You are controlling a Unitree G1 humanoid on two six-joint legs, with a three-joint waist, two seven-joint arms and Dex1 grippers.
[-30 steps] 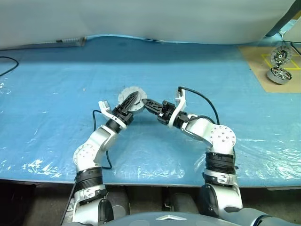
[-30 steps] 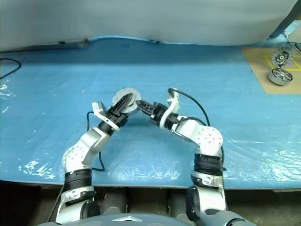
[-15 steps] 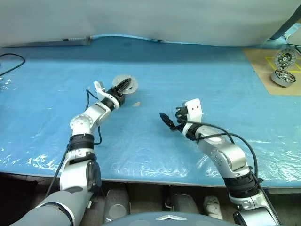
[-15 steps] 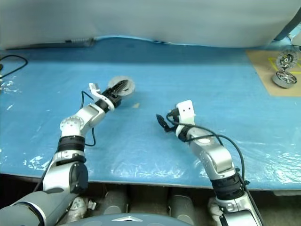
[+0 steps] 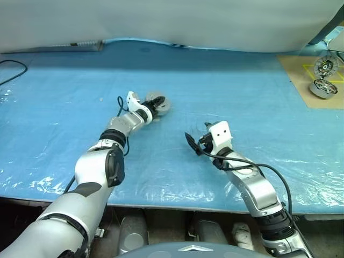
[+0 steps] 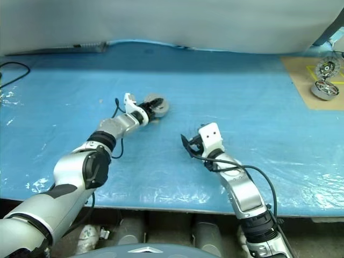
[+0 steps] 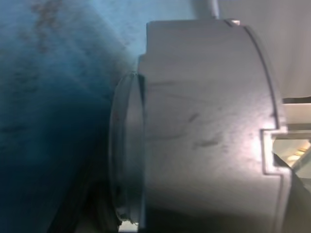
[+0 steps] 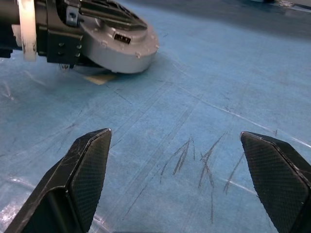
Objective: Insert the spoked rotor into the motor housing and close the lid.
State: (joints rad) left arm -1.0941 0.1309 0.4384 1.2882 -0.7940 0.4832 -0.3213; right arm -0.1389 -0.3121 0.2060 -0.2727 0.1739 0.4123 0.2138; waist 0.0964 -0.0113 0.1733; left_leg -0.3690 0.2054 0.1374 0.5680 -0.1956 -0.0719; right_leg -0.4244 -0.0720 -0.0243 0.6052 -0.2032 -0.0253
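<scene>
My left gripper (image 5: 156,105) reaches out over the blue sheet (image 5: 64,97) that covers the table, and its two black fingers are clamped on the motor housing (image 5: 161,105), a round squat silver cup. In my right wrist view the housing (image 8: 121,41) sits low over the sheet, tilted, with the black fingers pressed across its top face and my left gripper's body against its side. A small tan scrap (image 8: 101,77) lies on the sheet right under its edge. My left wrist view shows the housing's grey side wall (image 7: 204,126) close up, with a stepped rim and a small notch in it. I cannot tell from these views what lies inside the cup: its open face is covered by my fingers or turned away.

My right gripper (image 5: 194,138) is well apart from the housing, nearer to me and off to the right. Its fingers are spread wide with nothing between them; in the right wrist view the two black pads (image 8: 80,170) stand far apart with only scratched blue sheet between.

At the far right corner of the table lies a brown board (image 5: 303,80) with yellow tape marks. Two round parts rest on it. The spoked rotor (image 5: 322,87), a silver wheel with a dark rim, lies near the board's front. Just behind it is the lid (image 5: 325,65), a grey disc with a dark centre and a greenish spot. Both are far from either gripper.

A black cable (image 5: 11,70) curls on the sheet at the far left edge.
</scene>
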